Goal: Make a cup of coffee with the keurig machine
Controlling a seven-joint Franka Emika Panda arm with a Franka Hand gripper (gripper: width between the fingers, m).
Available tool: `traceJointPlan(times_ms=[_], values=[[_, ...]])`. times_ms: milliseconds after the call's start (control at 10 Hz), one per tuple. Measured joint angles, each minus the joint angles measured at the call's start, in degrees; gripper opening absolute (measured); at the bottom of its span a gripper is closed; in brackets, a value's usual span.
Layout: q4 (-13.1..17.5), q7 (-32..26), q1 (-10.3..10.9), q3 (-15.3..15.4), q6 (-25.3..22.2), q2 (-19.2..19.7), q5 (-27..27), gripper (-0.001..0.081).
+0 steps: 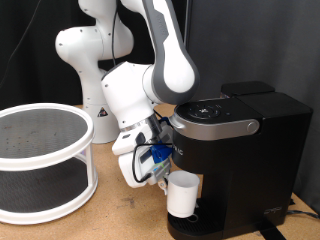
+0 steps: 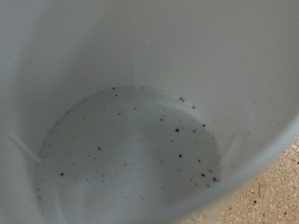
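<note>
A: Fig. legend, big to small. Arm (image 1: 165,50) drops from the exterior view's top to the front of the keurig (image 1: 245,135), black box at the exterior view's right. Two-tier white rack (image 1: 40,160) sits at the exterior view's left.

B: And the cup (image 1: 183,194)?

A: Under the brew head, over the drip tray, upright; long axis vertical, mouth up. Gripper (image 1: 160,168) sits just beside it, on the side toward the exterior view's left, prob. touching the wall.

B: Pincer spread or pinching?

A: Can't tell. Just a fingertip shows below blue fittings in the exterior view; wrist view shows only the cup (image 2: 140,112) inside, w/ dark specks on its floor and a sliver of wooden table (image 2: 271,201).

B: Risks?

A: My read: cup looks nearer the tray's edge toward the exterior view's left than its middle, so a stream could miss or splash. Any sideways pull from the hand could tip it, since it's light and handle-free. Whether its base sits flat is hidden.
</note>
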Motion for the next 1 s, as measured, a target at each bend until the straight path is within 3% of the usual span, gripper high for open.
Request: traceJointPlan(times_ms=[800,900,1000], values=[[0.29,-0.8,0.0,0.11,-0.13,0.22,1.18,0.0067],[0.29,-0.8,0.0,0.1,-0.13,0.23,1.18,0.0196],[0.3,-0.69,0.0,0.1,-0.13,0.24,1.18,0.0196]])
